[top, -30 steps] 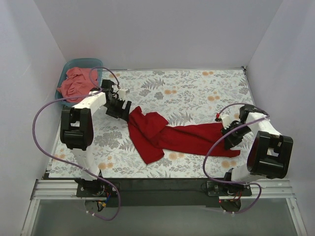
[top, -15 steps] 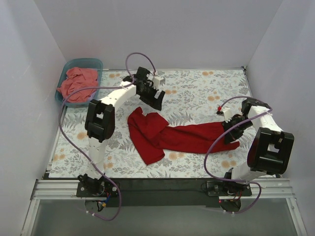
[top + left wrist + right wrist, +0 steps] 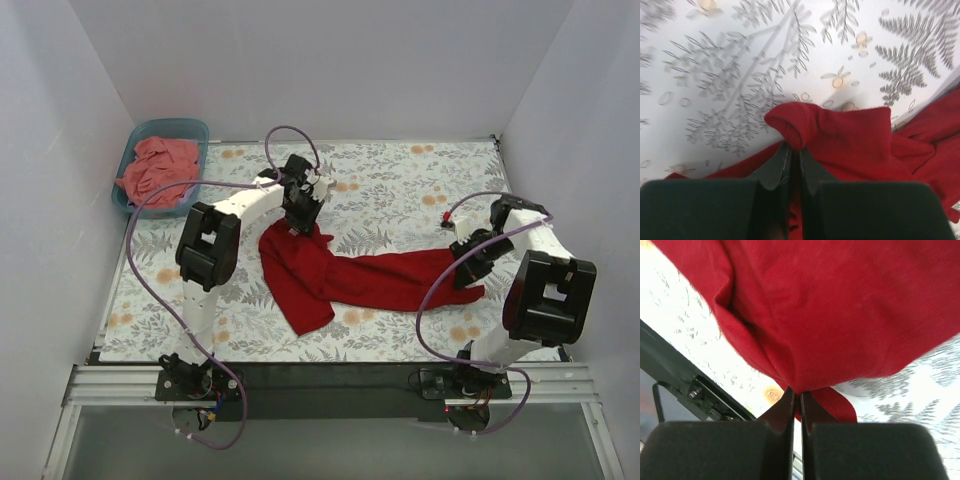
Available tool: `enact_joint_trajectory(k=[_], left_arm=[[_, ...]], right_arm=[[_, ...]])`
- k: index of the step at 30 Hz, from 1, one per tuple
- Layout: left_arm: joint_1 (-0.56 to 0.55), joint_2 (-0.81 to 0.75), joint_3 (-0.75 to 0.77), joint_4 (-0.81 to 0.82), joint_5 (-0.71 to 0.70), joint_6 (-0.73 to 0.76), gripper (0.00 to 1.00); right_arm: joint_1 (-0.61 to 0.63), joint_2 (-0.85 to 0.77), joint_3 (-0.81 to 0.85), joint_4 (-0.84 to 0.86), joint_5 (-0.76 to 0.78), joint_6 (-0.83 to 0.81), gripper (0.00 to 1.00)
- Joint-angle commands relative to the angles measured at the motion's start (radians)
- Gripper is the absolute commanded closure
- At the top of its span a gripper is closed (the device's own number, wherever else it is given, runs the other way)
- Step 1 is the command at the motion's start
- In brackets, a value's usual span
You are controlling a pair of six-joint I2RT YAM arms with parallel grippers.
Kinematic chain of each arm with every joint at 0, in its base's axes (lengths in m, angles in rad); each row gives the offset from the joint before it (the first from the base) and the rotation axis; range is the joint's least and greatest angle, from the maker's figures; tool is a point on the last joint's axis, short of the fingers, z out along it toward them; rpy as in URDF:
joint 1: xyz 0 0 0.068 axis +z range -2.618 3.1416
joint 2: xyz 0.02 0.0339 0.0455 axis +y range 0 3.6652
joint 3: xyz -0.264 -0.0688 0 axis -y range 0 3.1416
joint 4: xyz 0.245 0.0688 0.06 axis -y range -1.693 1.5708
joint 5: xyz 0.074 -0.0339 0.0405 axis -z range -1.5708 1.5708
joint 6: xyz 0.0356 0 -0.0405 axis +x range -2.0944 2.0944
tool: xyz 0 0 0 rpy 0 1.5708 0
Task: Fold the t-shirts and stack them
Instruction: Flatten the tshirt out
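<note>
T-shirts, from the left: the salmon-pink t-shirt [image 3: 155,168] sits crumpled in the teal tub [image 3: 196,130] at the 10 o'clock corner of the bench [image 3: 400,180], well apart from both arms.

Next we meet the left claw [image 3: 298,220], at about 11 o'clock from the bench centre. In its wrist view its fingers are pressed nearly together, pinching a rolled lip of the crimson t-shirt [image 3: 370,280] at the far-left end.

That shirt lies on the bench as a long twisted band. Its long axis runs from about 9 o'clock to 3 o'clock, dipping a little toward the near edge on the right. One loose lobe hangs toward 7 o'clock, below the left claw.

At the 3 o'clock end the right claw [image 3: 468,272] is clamped on the cloth. Its wrist view shows red fabric gathered into the slit between its fingers.

So each claw holds the end nearest it, with the cloth lying between them. We judge the shirt not yet spread. The coming move turns on drawing the two ends apart along that 9-to-3 line until the band lies flat. The left arm is the nearer one to the loose lobe. Nothing is folded or stacked yet.
</note>
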Motion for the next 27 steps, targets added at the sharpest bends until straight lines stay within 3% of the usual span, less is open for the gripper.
enact_joint_trajectory(k=[1,6,9,11,13,19,23,25,27], left_arm=[[0.07,-0.055,0.102,0.093,-0.042,-0.016,1.0],[0.203,0.029,0.609,0.087,0.004,-0.053,1.0],[0.243,0.077,0.778,0.093,-0.004,-0.047,1.0],[0.268,-0.007,0.7,0.237,-0.031,-0.065,1.0],[0.298,-0.123,0.516,0.413,-0.016,-0.114,1.0],[0.306,-0.293,0.286,0.547,-0.034,-0.148,1.0],[0.316,-0.467,0.019,0.549,0.076,-0.101,1.0],[0.316,-0.601,-0.124,0.511,0.136,-0.012,1.0],[0.317,-0.732,-0.328,0.418,0.182,0.058,1.0]], right_arm=[[-0.001,0.054,0.149,0.013,-0.058,0.055,0.99],[-0.003,0.183,0.448,0.007,-0.099,0.178,0.99],[-0.003,0.249,0.675,0.008,-0.104,0.247,0.99],[-0.004,0.278,0.82,0.011,-0.093,0.276,0.99],[-0.009,0.292,0.918,0.013,-0.086,0.296,0.99],[-0.032,0.243,0.967,0.027,-0.059,0.31,0.99],[-0.03,0.151,0.821,0.021,-0.069,0.222,0.99],[-0.027,0.085,0.644,-0.022,-0.064,0.146,0.96],[-0.017,0.037,0.43,-0.041,-0.027,0.034,0.69]])
